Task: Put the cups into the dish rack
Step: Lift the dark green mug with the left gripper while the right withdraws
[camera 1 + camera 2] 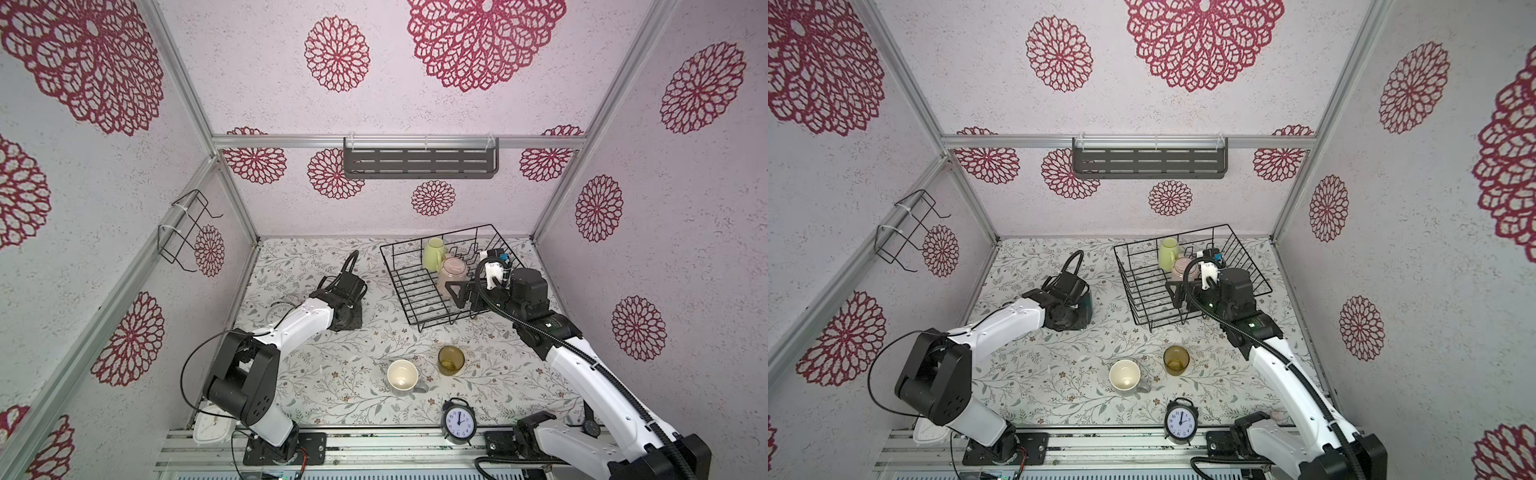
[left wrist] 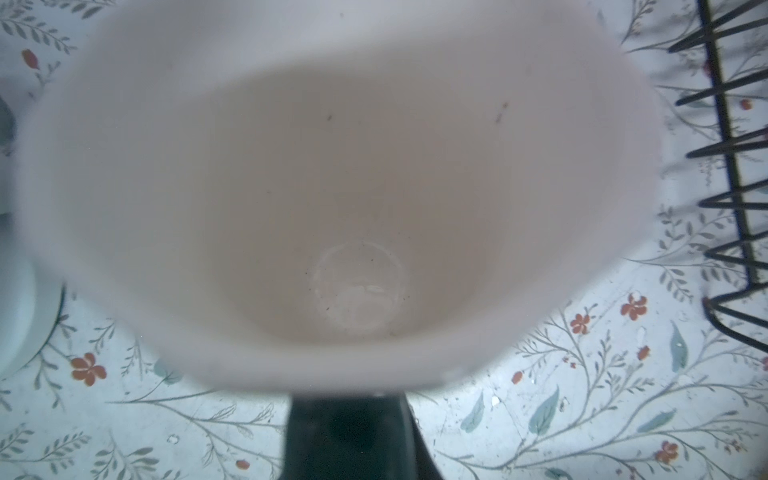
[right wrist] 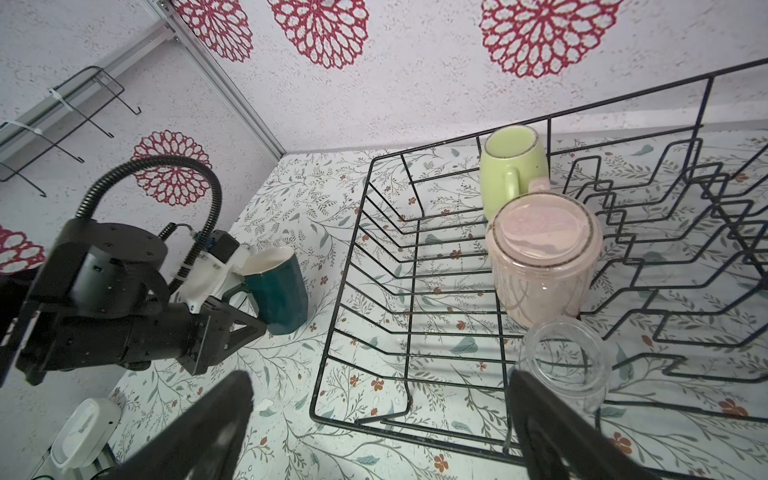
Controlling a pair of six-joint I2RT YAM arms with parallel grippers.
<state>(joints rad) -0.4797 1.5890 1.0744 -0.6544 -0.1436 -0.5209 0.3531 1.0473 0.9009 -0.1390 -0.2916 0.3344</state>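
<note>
The left gripper [image 3: 251,320] is closed on the rim of the dark teal mug [image 3: 276,291], which stands upright on the flowered table [image 1: 332,374] just left of the dish rack [image 3: 343,291]; in the left wrist view its cream inside fills most of the picture. The right gripper [image 3: 380,378] hangs over the rack's near edge, fingers [image 3: 552,424] spread wide with nothing between them. Inside the rack, the yellow-green mug [image 3: 513,170] sits at the far corner, the tall pale pink mug [image 3: 544,266] just beside it, and the small clear glass [image 3: 565,357] closest to the right gripper. The grey mug [image 1: 403,376] and the amber glass tumbler [image 1: 451,360] stand upright on the table in front of the rack, near each other but apart.
</note>
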